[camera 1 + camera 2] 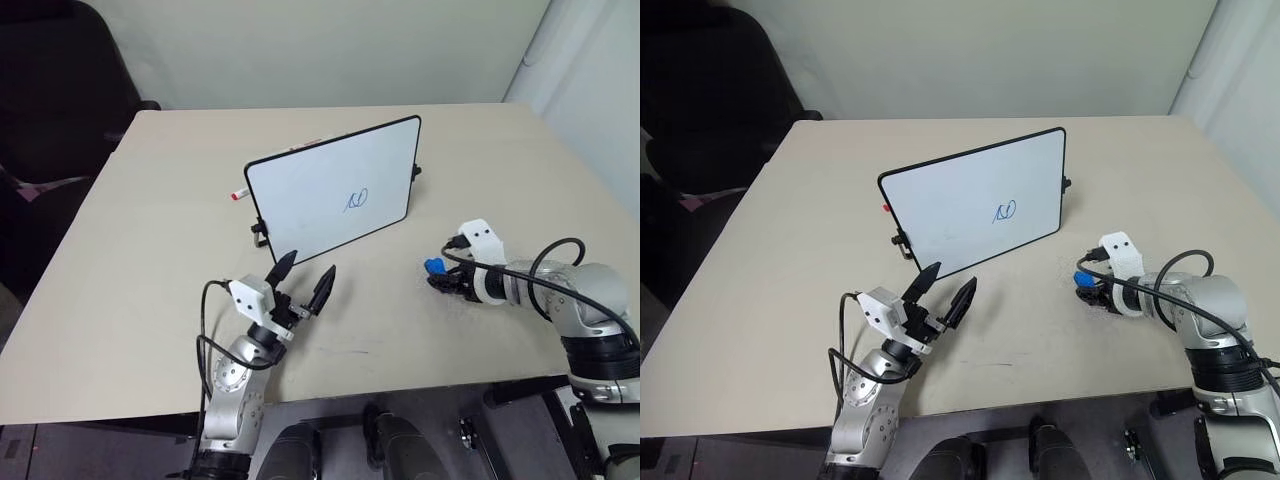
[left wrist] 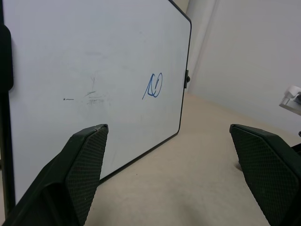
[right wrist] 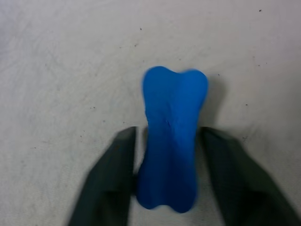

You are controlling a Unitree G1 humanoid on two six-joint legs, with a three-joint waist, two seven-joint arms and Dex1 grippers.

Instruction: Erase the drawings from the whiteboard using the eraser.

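Right wrist view puts the right pincer [image 3: 167,181] around the waist of the eraser [image 3: 171,136], fingers closing on both flanks while the block lies on the tabletop [image 1: 150,250], well right of the whiteboard [image 1: 320,205]. Not yet lifted. Drawings [image 1: 357,200] untouched (whole wiping job ahead). Right forearm low, wrist bent down and inward. Left pincer [image 1: 304,277] spread wide, empty, tilted up toward the board.
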